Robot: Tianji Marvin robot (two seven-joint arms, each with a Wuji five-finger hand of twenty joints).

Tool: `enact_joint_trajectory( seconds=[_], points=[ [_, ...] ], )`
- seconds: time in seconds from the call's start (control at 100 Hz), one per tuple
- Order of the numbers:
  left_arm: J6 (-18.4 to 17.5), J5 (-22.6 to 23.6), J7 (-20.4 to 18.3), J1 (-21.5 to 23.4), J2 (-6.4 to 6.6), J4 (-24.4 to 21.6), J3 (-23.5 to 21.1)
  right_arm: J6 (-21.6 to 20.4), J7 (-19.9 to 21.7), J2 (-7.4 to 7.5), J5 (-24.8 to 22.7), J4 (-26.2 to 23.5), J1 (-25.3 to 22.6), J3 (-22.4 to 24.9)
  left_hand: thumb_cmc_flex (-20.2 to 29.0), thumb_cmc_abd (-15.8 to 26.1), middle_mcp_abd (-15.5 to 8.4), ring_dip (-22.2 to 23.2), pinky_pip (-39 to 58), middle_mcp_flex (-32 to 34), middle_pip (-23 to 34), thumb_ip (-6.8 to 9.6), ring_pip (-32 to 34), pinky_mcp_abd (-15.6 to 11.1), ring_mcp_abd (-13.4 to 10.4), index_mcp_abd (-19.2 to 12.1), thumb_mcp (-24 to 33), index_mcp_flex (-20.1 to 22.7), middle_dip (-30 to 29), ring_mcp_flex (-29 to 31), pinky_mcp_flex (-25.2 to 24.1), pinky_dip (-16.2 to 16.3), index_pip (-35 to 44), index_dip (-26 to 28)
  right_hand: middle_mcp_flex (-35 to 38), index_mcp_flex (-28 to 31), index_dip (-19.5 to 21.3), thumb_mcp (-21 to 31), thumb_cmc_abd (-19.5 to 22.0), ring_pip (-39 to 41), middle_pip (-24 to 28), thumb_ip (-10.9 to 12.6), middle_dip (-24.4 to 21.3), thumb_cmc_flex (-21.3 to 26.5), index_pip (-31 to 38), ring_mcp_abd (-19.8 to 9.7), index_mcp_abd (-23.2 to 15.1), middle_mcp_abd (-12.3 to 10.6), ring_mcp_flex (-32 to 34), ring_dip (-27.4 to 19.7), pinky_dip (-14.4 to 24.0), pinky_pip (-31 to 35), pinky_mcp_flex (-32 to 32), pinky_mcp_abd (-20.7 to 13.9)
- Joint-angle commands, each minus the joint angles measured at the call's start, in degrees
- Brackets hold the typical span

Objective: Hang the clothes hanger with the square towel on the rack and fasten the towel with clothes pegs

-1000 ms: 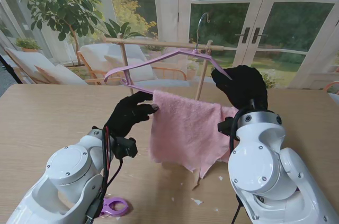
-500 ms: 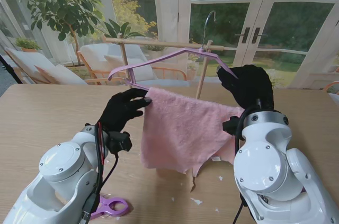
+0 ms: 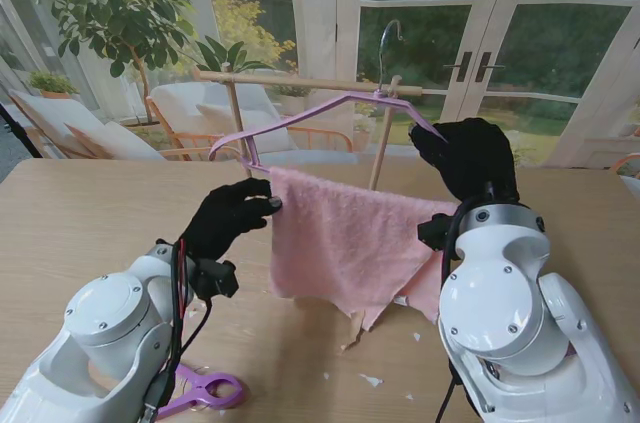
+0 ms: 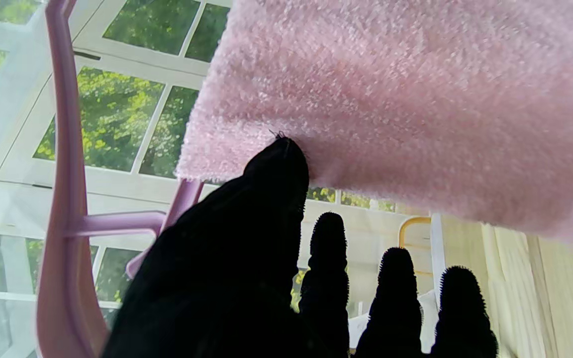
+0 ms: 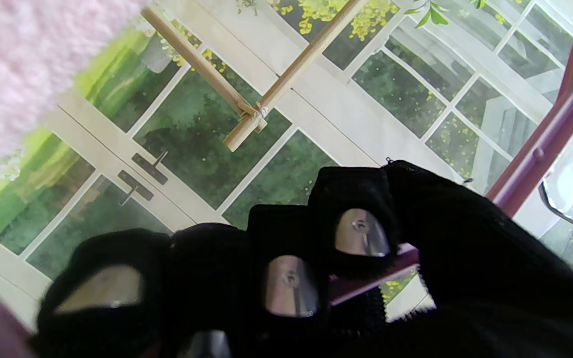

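The lilac hanger [image 3: 300, 118] is in the air with the pink towel [image 3: 350, 238] draped over its lower bar. Its metal hook [image 3: 390, 38] rises just above the right end of the wooden rack's bar [image 3: 300, 81]; I cannot tell if they touch. My right hand [image 3: 470, 158] is shut on the hanger's right arm, and the right wrist view shows its fingers [image 5: 361, 233] curled round the hanger [image 5: 555, 124]. My left hand [image 3: 230, 218] is open at the towel's left edge. In the left wrist view its thumb [image 4: 276, 169] touches the towel [image 4: 391, 99] beside the hanger [image 4: 62, 149].
A purple clothes peg [image 3: 200, 388] lies on the table near my left arm. The rack's right post [image 3: 380, 148] stands behind the towel and its left post [image 3: 237, 118] farther left. Small white scraps [image 3: 371, 380] dot the wooden table [image 3: 90, 213].
The hanger and towel have barely moved, the hook still above the bar. My right hand barely moved; my left hand followed the towel's edge slightly leftward.
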Motion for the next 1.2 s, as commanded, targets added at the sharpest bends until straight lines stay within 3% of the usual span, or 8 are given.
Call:
enact_joint_trajectory(
  seconds=[0.0, 0.52, 0.67, 0.73, 0.77, 0.9, 1.03, 1.19],
  points=[
    [0.39, -0.69, -0.21, 1.61, 0.58, 1.15, 0.58, 0.43, 0.19, -1.08, 0.08, -1.26, 0.79, -0.28, 2.41, 1.14, -0.39, 0.64, -0.89, 0.07, 1.27, 1.23, -0.75, -1.98, -1.41, 3.42, 2.34, 4.18, 0.81, -0.45, -0.22, -0.74, 2.65, 2.51, 4.72, 2.86, 0.57, 0.35, 8.69, 7.86, 5.81, 2.50, 0.04, -1.79, 1.68, -0.66, 1.67, 4.36, 0.08, 3.28, 60.46, 11.34, 5.00, -8.31],
    [-0.20, 4.14, -5.61, 2.49, 2.12, 3.57, -0.91, 1.89, 0.76, -1.09, -0.04, -1.31, 2.30, -0.59, 4.00, 1.38, 0.48, 1.38, -0.47, 0.18, -0.85, 1.88, -1.16, -1.85, -1.01, 3.20, 0.89, 2.53, -0.03, -0.37, -0.30, -1.01, 1.30, -2.66, 4.72, 2.85, 0.73, 0.31, 8.69, 7.90, 5.82, 2.40, 0.04, -1.67, 1.57, -0.60, 1.74, 4.53, 0.07, 3.27, 60.53, 11.34, 4.99, -8.06],
    [0.27, 5.02, -6.55, 1.94, 2.36, 3.82, -1.97, 1.39, 1.52, -0.80, -0.23, -1.34, 2.02, -0.23, 3.40, 0.17, 0.00, 1.19, -0.44, -1.32, -3.47, 2.39, -2.02, -2.06, -1.38, 1.69, 1.79, -3.88, -2.27, -0.54, -0.28, -1.06, -5.95, -9.18, 4.71, 2.86, 0.76, 0.37, 8.65, 7.90, 5.84, 2.40, 0.06, -1.74, 1.59, -0.63, 1.72, 4.56, 0.07, 3.29, 60.57, 11.34, 4.99, -8.08],
    [-0.08, 5.19, -7.31, 1.89, 2.57, 3.84, -2.43, 1.13, 1.88, -0.64, -0.43, -1.34, 1.90, -0.11, -3.49, 0.82, -0.35, 1.13, -0.95, -2.60, -4.35, 2.37, -3.32, -2.34, -1.77, 1.28, 9.10, -7.36, -4.12, -0.68, -0.08, -2.33, -13.36, -11.71, 4.71, 2.87, 0.76, 0.40, 8.65, 7.90, 5.85, 2.40, 0.07, -1.74, 1.60, -0.67, 1.75, 4.53, 0.07, 3.30, 60.58, 11.34, 4.99, -8.08],
    [-0.43, 5.34, -7.78, 1.92, 2.71, 3.81, -2.70, 1.06, 2.12, -0.56, -0.49, -1.35, 1.89, -0.05, -8.33, 1.48, -0.19, 1.09, -1.32, -3.39, -5.08, 4.48, -4.06, -2.25, -1.87, 2.50, 13.22, -10.44, -4.65, -0.83, 0.01, -3.23, -17.05, -14.24, 4.71, 2.87, 0.77, 0.39, 8.66, 7.90, 5.85, 2.40, 0.07, -1.78, 1.61, -0.69, 1.73, 4.53, 0.08, 3.30, 60.59, 11.34, 4.99, -8.08],
    [-1.23, 6.46, -7.80, 2.06, 2.82, 3.40, -3.56, 0.91, 3.23, -0.18, -0.81, -1.41, 1.83, 0.16, -13.37, 0.27, 0.36, 0.98, -2.02, -4.31, -6.45, 4.33, -5.44, -1.99, -2.00, 4.45, 14.24, -18.43, -4.97, -1.14, 0.17, -4.78, -19.07, -15.58, 4.71, 2.87, 0.77, 0.45, 8.64, 7.90, 5.85, 2.40, 0.07, -1.72, 1.62, -0.69, 1.73, 4.52, 0.08, 3.30, 60.60, 11.34, 4.99, -8.07],
    [-2.76, 13.45, -7.04, 1.36, 3.17, 4.40, -3.62, 0.98, 4.04, 0.03, -0.65, -1.56, 2.08, 0.48, -13.87, -0.25, 0.56, 1.07, -1.19, -4.46, -6.23, 4.14, -5.08, -1.50, -1.67, 4.50, 15.34, -21.85, -4.34, -0.92, -0.12, -4.24, -17.12, -14.66, 4.71, 2.89, 0.74, 0.47, 8.49, 7.92, 5.83, 2.38, 0.07, -1.57, 1.59, -0.50, 1.97, 4.61, 0.06, 3.33, 60.65, 11.34, 4.97, -8.00],
    [-5.51, 22.90, -9.82, -0.15, 4.57, 7.61, -3.22, 0.97, 5.21, 0.40, -1.28, -1.77, 2.39, 0.51, -14.39, -3.92, -0.68, -0.46, -1.40, -5.00, -13.02, 4.22, -6.90, -1.65, -2.21, -1.29, 18.19, -33.54, -6.01, -1.32, -0.08, -4.35, -17.15, -14.67, 4.71, 2.87, 0.75, 0.43, 8.58, 7.91, 5.85, 2.35, 0.08, -1.54, 1.58, -0.63, 1.86, 4.69, 0.07, 3.35, 60.67, 11.34, 4.99, -8.05]
  ],
)
